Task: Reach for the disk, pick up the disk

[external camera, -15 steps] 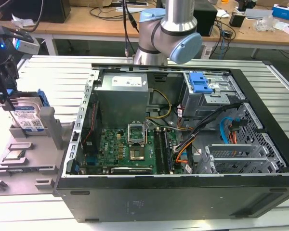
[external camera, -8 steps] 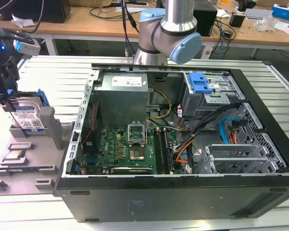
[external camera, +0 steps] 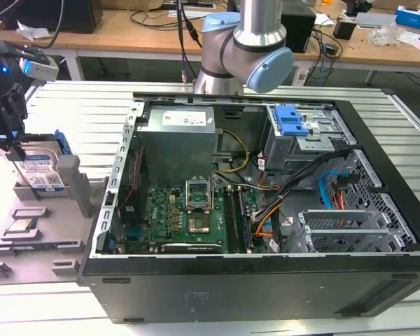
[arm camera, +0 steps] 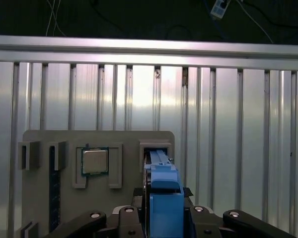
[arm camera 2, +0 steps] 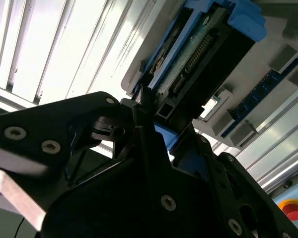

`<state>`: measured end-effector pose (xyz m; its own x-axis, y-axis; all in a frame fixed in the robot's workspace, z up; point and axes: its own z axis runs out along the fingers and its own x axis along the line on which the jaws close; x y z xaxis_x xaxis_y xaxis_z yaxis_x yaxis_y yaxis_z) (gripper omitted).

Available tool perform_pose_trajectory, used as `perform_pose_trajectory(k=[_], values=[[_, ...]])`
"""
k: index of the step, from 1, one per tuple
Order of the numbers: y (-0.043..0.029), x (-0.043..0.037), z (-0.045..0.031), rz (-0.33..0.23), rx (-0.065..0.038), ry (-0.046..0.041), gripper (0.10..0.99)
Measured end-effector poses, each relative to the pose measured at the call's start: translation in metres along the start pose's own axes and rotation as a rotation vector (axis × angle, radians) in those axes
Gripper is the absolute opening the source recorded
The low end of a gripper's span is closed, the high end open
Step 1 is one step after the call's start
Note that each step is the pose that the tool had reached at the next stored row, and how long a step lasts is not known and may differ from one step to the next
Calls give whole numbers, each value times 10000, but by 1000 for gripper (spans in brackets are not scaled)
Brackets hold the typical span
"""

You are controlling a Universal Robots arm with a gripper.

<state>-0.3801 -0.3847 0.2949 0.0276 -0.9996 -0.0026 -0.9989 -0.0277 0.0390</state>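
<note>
We see the disk standing on edge in the grey holder, at nine o'clock from the computer case, with its top edge between the gripper's fingers. Whether the gripper clamps it, we cannot tell.

1 disk, 1 CPU chip, 1 grey holder plate — plus 1 open PC case, 1 arm.

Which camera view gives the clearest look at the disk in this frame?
The exterior view: the disk stands on edge in the grey holder, its white-and-blue label facing the camera. The second wrist view shows its connector edge and blue frame; the first wrist view shows it edge-on, mostly blue frame.
</note>
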Motion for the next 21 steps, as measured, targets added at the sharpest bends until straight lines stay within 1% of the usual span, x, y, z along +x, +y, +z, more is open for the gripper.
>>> perform_pose_trajectory(k=[21], values=[[-1, 0, 8, 0, 0, 0, 365]])
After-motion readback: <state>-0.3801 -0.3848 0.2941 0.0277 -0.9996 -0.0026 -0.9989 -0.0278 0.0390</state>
